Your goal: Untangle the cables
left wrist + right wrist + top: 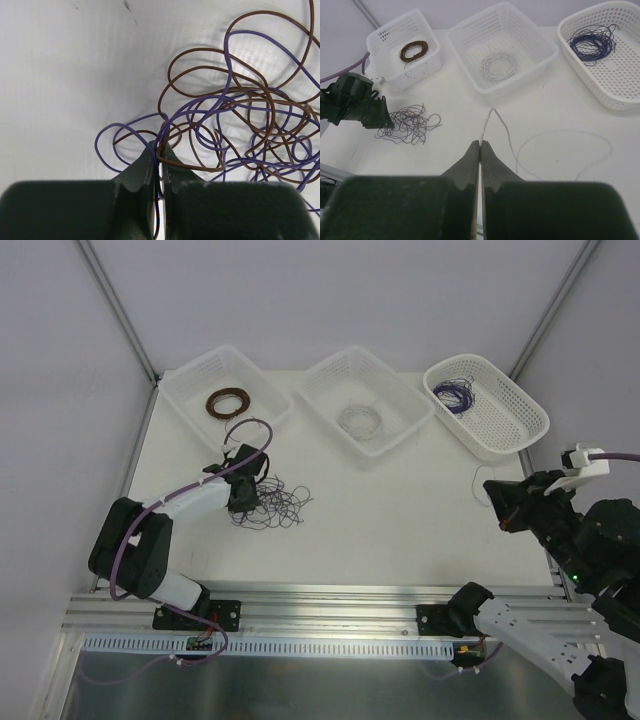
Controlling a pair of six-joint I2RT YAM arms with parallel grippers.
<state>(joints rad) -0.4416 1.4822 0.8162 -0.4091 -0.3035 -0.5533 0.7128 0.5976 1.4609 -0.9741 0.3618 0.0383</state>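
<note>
White walls enclose one white worktop (400, 530), with an aluminium rail (330, 605) along its near edge. Three baskets line the far edge, one coil each: left basket (190, 375) brown coil (228, 402), middle basket (330, 365) whitish coil (360, 422), right basket (520, 400) purple coil (455, 395). Two grippers: the left gripper (160, 150) pinches the cables (275, 502) – one clump toward the left edge – and the right gripper (480, 145) nips a loose whitish wire (560, 135).

The fingers (140, 175) of the left gripper (159, 150) look like dark, matt plastic with slightly rough edges. Just ahead of their tips, the cables (235, 127) wear smooth, faintly glossy purple and brown sheathing. The table (60, 75) beneath is white, smooth, softly sheened.
</note>
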